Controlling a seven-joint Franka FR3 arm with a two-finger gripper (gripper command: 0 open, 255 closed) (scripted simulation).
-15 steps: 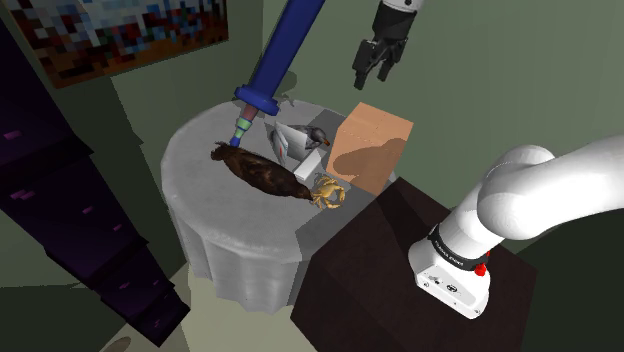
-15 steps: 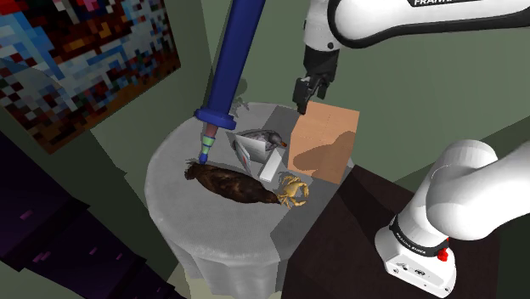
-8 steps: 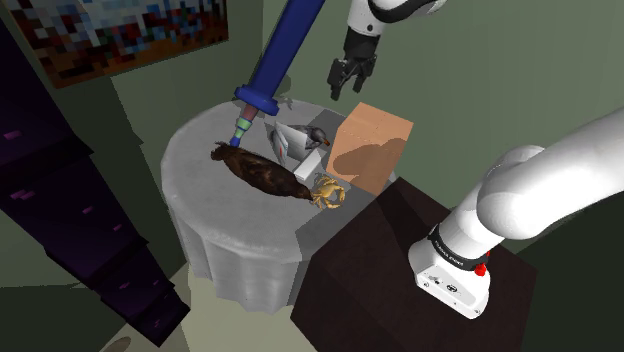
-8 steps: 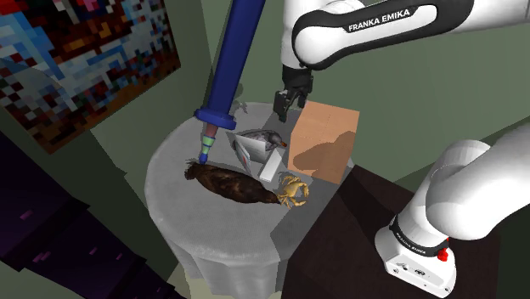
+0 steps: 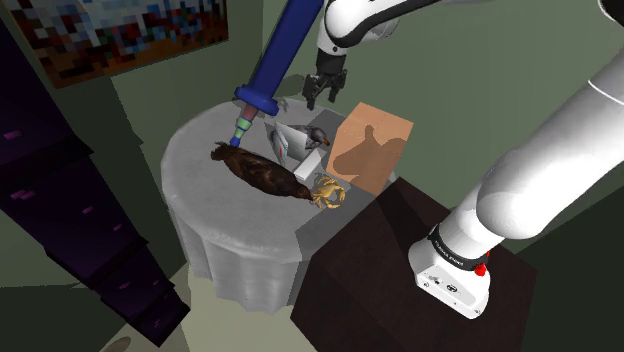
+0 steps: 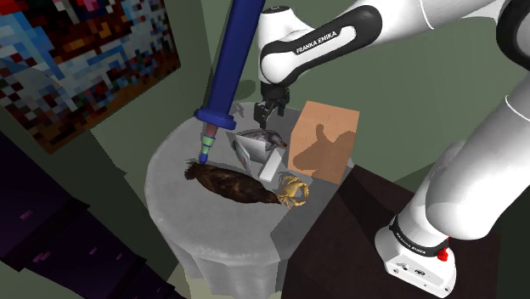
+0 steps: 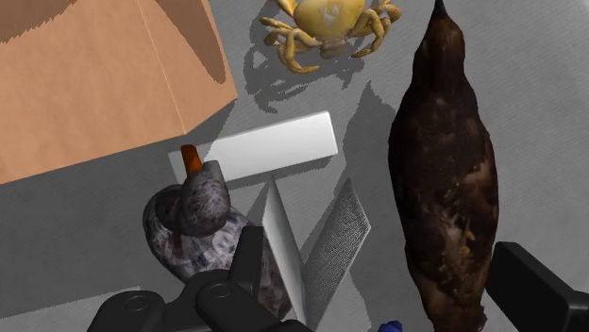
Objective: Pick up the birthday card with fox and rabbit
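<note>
The card (image 7: 316,240) is a plain white and grey folded sheet standing like a tent on the round grey table (image 5: 200,190). It shows beside the duck figure in the shoulder view as the card (image 5: 290,142) and in the second exterior view as the card (image 6: 253,151). My black gripper (image 5: 322,92) hangs open above the table's far side, over the card and duck, touching nothing. In the wrist view the gripper (image 7: 392,283) has its fingers wide apart, with the card's fold between them and below. The second exterior view puts the gripper (image 6: 270,110) just above the duck.
A mottled grey duck figure (image 7: 193,222) stands against the card. A long dark brown object (image 7: 444,160) lies beside it, with a yellow crab (image 7: 326,19) past it. A tan box (image 5: 368,148) stands beside them. A big blue syringe-like thing (image 5: 275,60) leans over the table.
The arm has swung towards the shoulder view's left and come down, from above the tan box to above the card and duck. The fingers have stayed open.
</note>
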